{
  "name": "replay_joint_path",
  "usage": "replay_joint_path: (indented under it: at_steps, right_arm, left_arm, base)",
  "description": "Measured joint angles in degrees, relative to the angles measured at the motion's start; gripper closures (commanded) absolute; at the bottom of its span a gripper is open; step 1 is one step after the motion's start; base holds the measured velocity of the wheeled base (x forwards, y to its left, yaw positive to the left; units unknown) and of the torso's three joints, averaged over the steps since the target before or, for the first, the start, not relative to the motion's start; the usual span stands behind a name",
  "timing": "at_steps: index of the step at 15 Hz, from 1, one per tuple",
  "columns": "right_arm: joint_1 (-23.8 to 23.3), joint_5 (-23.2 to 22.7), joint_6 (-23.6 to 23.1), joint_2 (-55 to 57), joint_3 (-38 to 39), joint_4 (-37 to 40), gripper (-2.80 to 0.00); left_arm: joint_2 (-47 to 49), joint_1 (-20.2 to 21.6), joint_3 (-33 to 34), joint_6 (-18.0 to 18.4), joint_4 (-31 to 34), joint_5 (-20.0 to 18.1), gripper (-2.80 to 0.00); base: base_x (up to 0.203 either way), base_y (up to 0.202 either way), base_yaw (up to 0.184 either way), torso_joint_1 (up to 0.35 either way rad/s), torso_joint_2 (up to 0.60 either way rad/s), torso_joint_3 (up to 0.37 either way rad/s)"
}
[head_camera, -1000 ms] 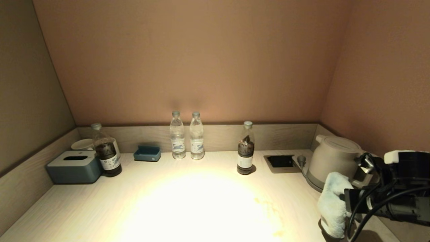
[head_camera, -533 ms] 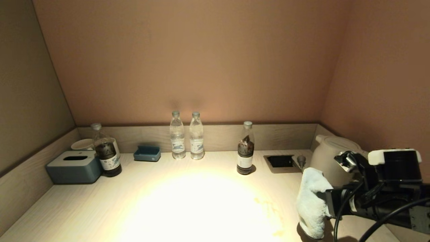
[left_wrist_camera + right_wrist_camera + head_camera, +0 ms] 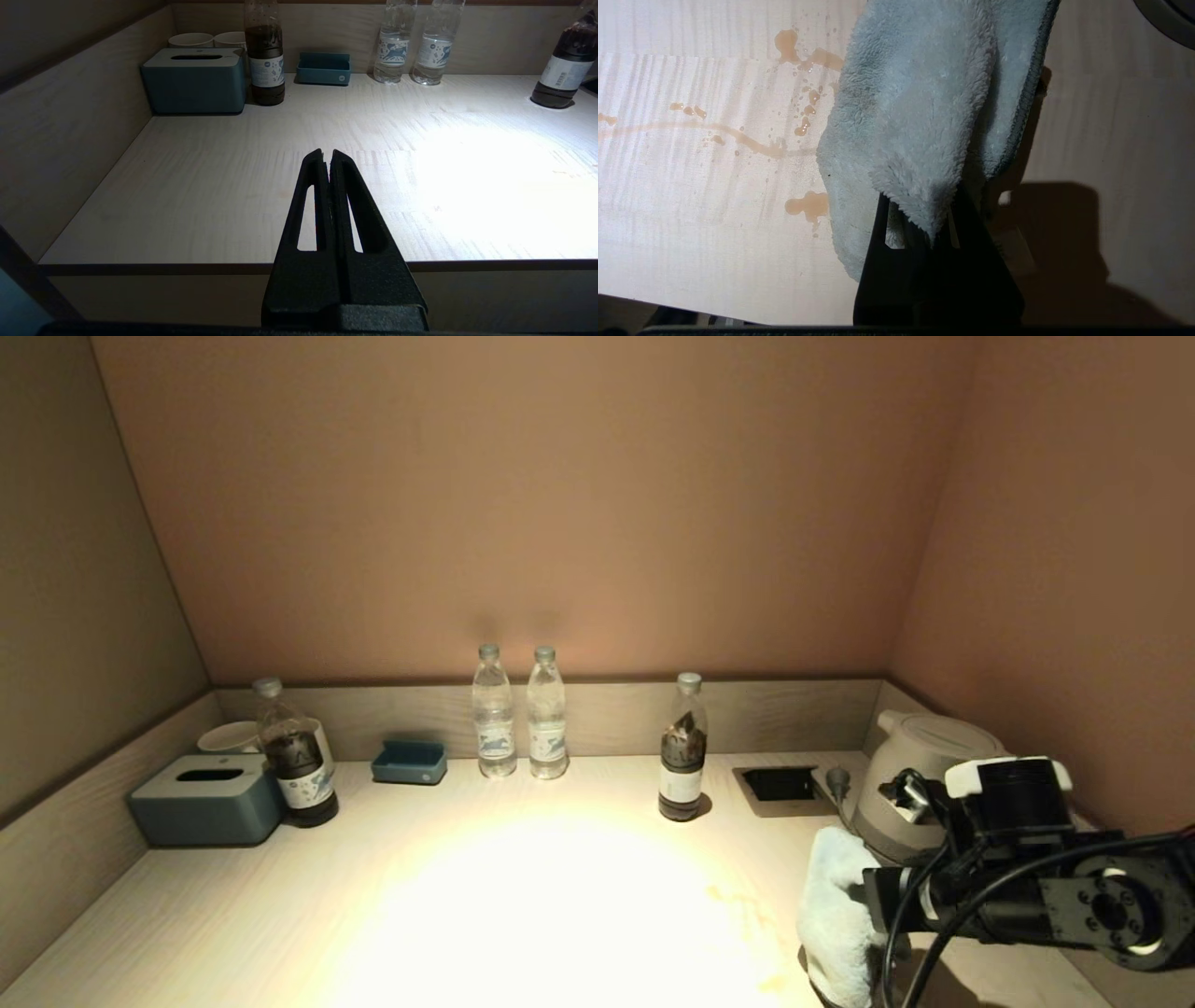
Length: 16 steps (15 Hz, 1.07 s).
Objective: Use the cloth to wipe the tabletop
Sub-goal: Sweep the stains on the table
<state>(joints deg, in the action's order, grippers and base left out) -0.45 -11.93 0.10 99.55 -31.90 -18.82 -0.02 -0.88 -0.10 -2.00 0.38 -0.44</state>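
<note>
The cloth [image 3: 924,116] is clamped in the right tool [image 3: 934,219] and hangs near the front right corner of the desk [image 3: 280,915], its lower end just beside a brown spill [image 3: 808,205]. Whether the cloth touches the surface cannot be told.

A few risks can be judged. If the cloth is dragged lightly, the liquid may only be smeared into the thin trail already running across the wood grain. The kettle [image 3: 920,756] stands just behind the arm near the right edge, so it could be knocked by a wide sweep; the dark bottle [image 3: 681,756] further back is tall and narrow and could be tipped.

The cloth is thick, fluffy and pale blue-grey, folded limply. The desk is smooth, pale, streaked wood.

The left tool [image 3: 329,161], its fingers pressed together on nothing, is held at the front left edge.
</note>
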Motion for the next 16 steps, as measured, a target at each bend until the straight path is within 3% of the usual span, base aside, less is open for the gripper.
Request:
replay_joint_path:
  at_steps: [9, 16]
  right_arm:
    - [1.42, 1.19, 0.87, 10.08, -3.27, -0.09, 0.00]
    - [4.07, 7.81, 1.04, 14.40, -2.63, -2.21, 0.00]
  left_arm:
    - [0.00, 0.00, 0.00, 0.00, -0.02, 0.00, 0.00]
    - [0.00, 0.02, 0.00, 0.02, 0.00, -0.02, 0.00]
  base:
    - [0.000, 0.000, 0.000, 0.000, 0.00, 0.000]
    - [0.000, 0.000, 0.000, 0.000, 0.00, 0.000]
